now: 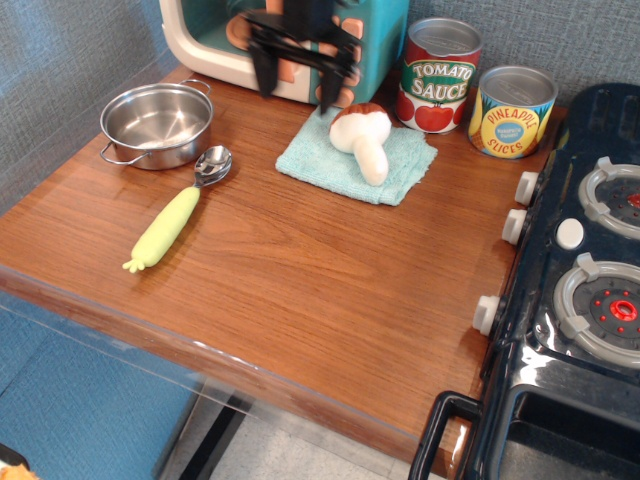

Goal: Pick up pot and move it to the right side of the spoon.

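The shiny steel pot (158,124) with two wire loop handles sits at the back left of the wooden table (300,260). The spoon (178,208), with a metal bowl and a yellow-green vegetable handle, lies just in front of the pot, bowl end near it. My black gripper (294,80) hangs open and empty at the back of the table, in front of the toy oven, to the right of the pot and above table height. It looks motion-blurred.
A teal cloth (357,152) with a toy mushroom (363,137) lies at the back middle. A tomato sauce can (441,75) and a pineapple can (512,112) stand at the back right. A toy oven (270,40) stands behind the gripper. A black stove (575,290) borders the right edge.
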Controlling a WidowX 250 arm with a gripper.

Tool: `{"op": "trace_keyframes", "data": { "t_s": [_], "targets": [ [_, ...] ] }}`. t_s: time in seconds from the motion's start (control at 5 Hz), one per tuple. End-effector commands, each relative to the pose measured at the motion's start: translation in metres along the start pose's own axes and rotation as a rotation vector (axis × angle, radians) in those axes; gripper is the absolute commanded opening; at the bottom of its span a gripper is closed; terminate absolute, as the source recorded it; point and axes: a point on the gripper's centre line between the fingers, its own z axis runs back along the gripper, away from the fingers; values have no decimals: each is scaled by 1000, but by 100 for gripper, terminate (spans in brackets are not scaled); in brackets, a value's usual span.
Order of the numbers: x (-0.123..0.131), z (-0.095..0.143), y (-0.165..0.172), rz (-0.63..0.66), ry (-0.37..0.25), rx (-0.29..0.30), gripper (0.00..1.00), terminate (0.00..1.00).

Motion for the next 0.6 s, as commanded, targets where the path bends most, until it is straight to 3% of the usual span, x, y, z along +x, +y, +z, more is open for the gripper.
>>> {"op": "trace_keyframes", "data": {
  "t_s": [0.0, 0.4],
  "targets": [
    [9, 11, 68, 129, -26, 64, 100, 0],
    [-7, -8, 66, 188, 40, 127, 100, 0]
  ]
}}
